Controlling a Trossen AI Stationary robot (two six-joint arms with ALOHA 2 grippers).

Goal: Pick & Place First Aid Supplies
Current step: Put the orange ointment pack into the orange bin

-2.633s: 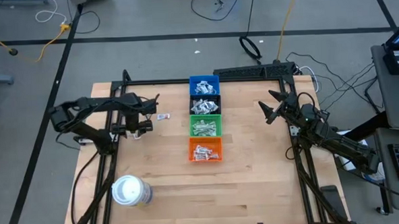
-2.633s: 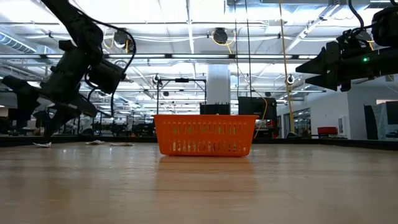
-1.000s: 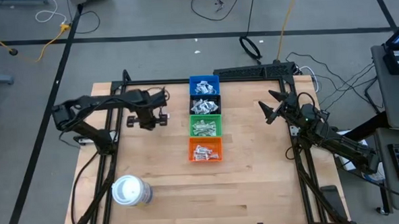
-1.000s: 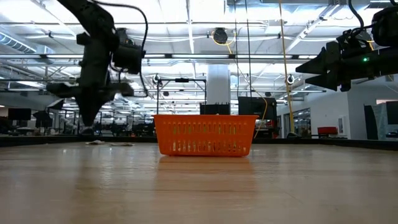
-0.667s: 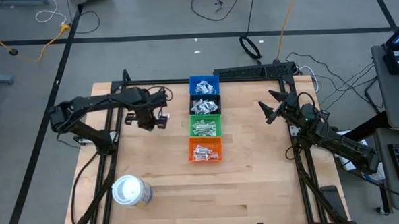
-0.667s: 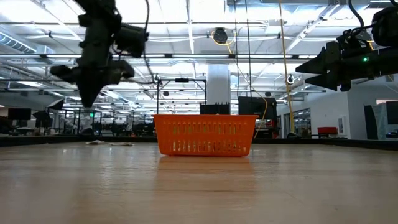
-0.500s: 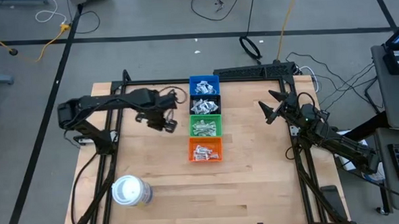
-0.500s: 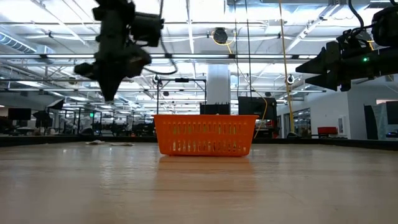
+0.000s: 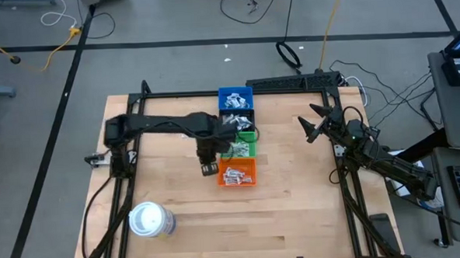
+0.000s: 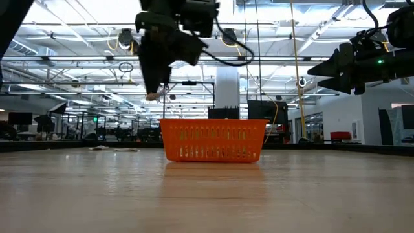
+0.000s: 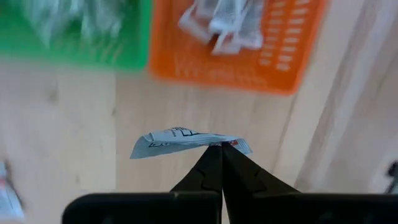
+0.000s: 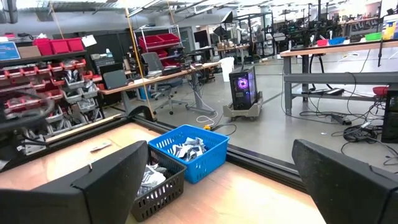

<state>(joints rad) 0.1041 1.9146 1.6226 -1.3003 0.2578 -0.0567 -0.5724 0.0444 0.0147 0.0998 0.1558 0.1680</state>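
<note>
The packet looks like a thin, nearly weightless paper wrapper, white with dark print and a touch of red at one end. It bows slightly where it is pinched, so I judge it soft and floppy, unlikely to break but easy to lose from a light grip or to flutter as it falls. Its middle edge, where the fingertips already meet it, seems the sensible place to take it, leaving both ends free.

The left gripper is closed to a point on that packet, which sits crosswise just above the fingertips at the centre of the left wrist frame. Beyond it, the orange bin fills the upper right of that frame and the green bin the upper left, both holding more packets. In the high view, the left gripper hangs at centre frame, just left of the orange bin, so the packet is over bare table, beside the bin and not yet above it.

The right gripper waits at right of centre in the high view, fingers spread wide and holding nothing.
</note>
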